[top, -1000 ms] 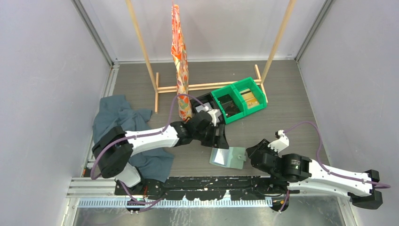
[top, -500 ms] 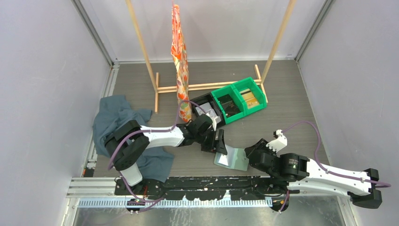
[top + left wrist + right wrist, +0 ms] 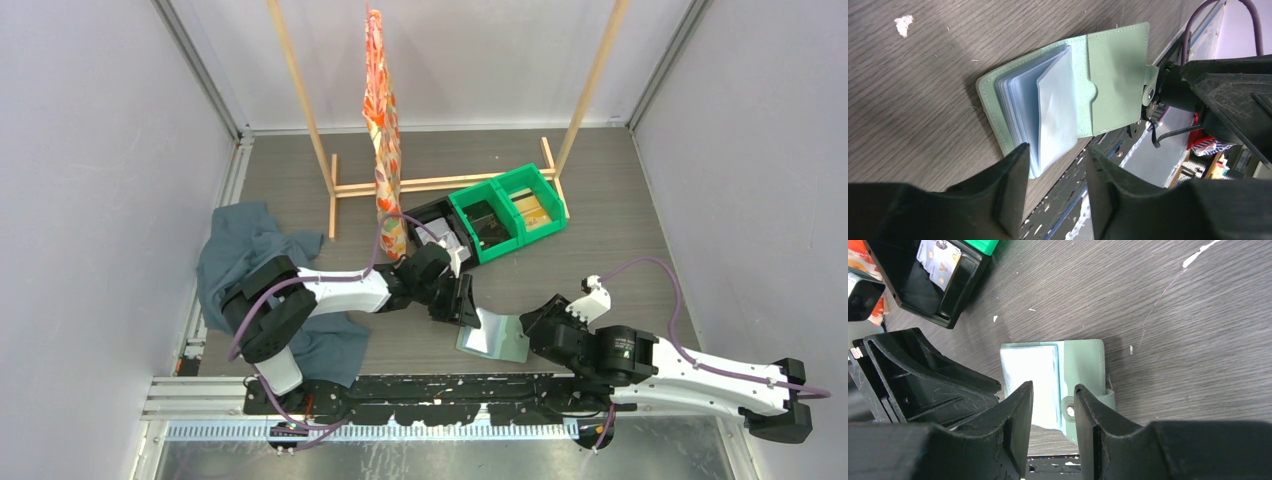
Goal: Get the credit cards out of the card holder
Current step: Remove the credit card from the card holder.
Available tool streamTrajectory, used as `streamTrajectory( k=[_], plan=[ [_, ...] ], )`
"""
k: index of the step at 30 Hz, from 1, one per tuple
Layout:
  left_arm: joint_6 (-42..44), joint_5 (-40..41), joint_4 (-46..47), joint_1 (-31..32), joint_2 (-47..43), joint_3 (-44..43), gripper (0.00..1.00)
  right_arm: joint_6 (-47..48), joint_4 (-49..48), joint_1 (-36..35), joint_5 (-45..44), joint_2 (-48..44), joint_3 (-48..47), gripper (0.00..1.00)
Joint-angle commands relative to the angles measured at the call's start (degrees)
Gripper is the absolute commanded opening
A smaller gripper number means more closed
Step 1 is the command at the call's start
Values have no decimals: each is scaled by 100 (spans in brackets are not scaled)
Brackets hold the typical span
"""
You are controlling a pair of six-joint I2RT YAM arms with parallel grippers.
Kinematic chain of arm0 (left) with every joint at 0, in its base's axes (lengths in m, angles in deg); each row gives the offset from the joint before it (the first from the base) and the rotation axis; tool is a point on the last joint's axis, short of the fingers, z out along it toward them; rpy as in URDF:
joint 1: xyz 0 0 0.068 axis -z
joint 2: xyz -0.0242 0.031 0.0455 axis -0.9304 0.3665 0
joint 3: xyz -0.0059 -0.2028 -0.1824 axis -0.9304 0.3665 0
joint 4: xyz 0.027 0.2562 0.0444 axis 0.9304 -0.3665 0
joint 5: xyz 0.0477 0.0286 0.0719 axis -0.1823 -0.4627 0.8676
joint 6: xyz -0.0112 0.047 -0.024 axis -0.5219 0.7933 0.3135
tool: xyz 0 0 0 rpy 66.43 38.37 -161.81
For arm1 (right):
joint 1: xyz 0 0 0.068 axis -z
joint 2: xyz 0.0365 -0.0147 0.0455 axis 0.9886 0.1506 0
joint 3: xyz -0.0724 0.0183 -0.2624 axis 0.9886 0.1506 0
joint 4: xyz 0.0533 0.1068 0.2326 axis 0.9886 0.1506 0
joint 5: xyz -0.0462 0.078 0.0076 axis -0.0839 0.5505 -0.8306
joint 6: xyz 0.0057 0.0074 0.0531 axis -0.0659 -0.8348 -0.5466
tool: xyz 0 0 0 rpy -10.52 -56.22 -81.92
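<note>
The card holder (image 3: 492, 337) lies open near the table's front edge, sage-green with pale blue sleeves (image 3: 1053, 110) fanned up. Any credit cards in it are hidden by the sleeves. My left gripper (image 3: 468, 305) stands at its left end. In the left wrist view that gripper (image 3: 1055, 150) is open, and the corner of the sleeves sits beside its left fingertip (image 3: 1018, 155). From the right, my right gripper (image 3: 535, 325) straddles the snap tab (image 3: 1068, 410). In the right wrist view this gripper (image 3: 1053, 390) shows a gap between its fingers. A pale card (image 3: 940, 262) lies in a black bin (image 3: 923, 295).
Green bins (image 3: 510, 210) and the black bin (image 3: 440, 225) stand behind the holder. A dark teal cloth (image 3: 245, 245) lies at the left under the left arm. A wooden rack (image 3: 440, 182) with a hanging patterned cloth (image 3: 382, 120) stands at the back. The front rail (image 3: 400, 385) runs just below the holder.
My left gripper has come down toward the holder's left end and its jaws have narrowed. The holder's sleeves have lifted. The right gripper has stayed at the tab.
</note>
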Motion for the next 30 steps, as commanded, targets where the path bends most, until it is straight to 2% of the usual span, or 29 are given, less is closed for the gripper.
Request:
streamTrajectory(
  k=[1,4,9,11,14,16,30],
  plan=[
    [-90,-153,359,14,-218,58,41,-6,-144,-2,-200,-17,-33,41],
    [-102,-188,402,14,-262,39,35,0,-208,-9,-167,30,1,41],
    [-102,-174,358,13,-347,40,34,88,-495,-3,-77,176,55,41],
    [-83,-123,305,15,-374,43,38,124,-625,-4,-42,282,62,41],
    [0,-24,120,11,-352,0,53,149,-714,-4,-29,453,17,41],
    [3,-37,135,13,-309,12,55,178,-739,-8,-33,517,-11,41],
    [-242,-413,717,30,125,17,56,40,-400,-3,-97,73,44,41]
  ],
)
